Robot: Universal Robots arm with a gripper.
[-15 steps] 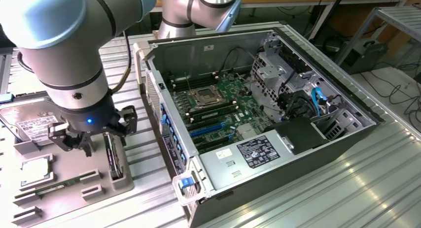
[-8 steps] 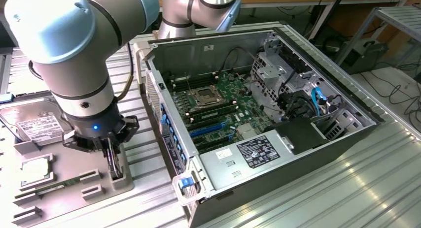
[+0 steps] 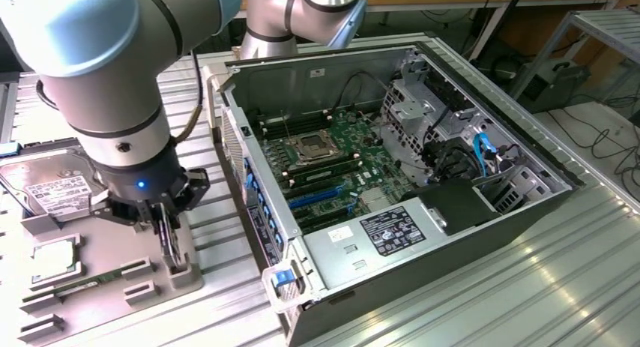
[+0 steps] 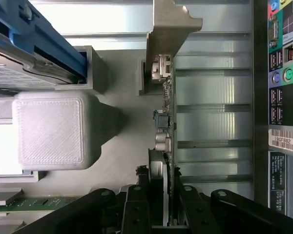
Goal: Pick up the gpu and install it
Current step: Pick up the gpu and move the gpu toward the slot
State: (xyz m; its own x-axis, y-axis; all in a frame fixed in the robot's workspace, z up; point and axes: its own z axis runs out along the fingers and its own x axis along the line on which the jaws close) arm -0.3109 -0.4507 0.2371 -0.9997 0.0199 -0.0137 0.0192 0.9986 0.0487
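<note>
One gripper point(image 3: 163, 238) point(image 4: 162, 196): clenched on the gpu, a black finger pressed against each face of the card's upper edge.
Arm point(image 3: 110, 85): comes straight down over the gripper, standing at 9 o'clock in the exterior view.
Gpu point(image 3: 176, 251) point(image 4: 165, 141): a thin dark card standing on edge in a slot of the grey fixture tray, at 8 o'clock in the exterior view and outside the computer case.
Bracket point(image 4: 168, 34): the silver metal end of the gpu, at the far end of the card from the fingers.
Fixture tray point(image 3: 100, 246) point(image 4: 122, 161): grey, lying on the ribbed metal table point(image 3: 500, 287) and holding the other parts.
Hard drive point(image 3: 50, 186): silver with a white label, at 10 o'clock from the gripper.
Processor point(image 3: 50, 261): a square chip at 9 o'clock from the gripper.
Memory stick point(image 3: 85, 283) point(image 4: 34, 204): green, at 8 o'clock from the gripper.
Computer case point(image 3: 290, 85): open and lying on its side at 3 o'clock from the gripper, just beside the tray.
Motherboard point(image 3: 340, 160): green, inside the case, with blue slots near the tray side.
</note>
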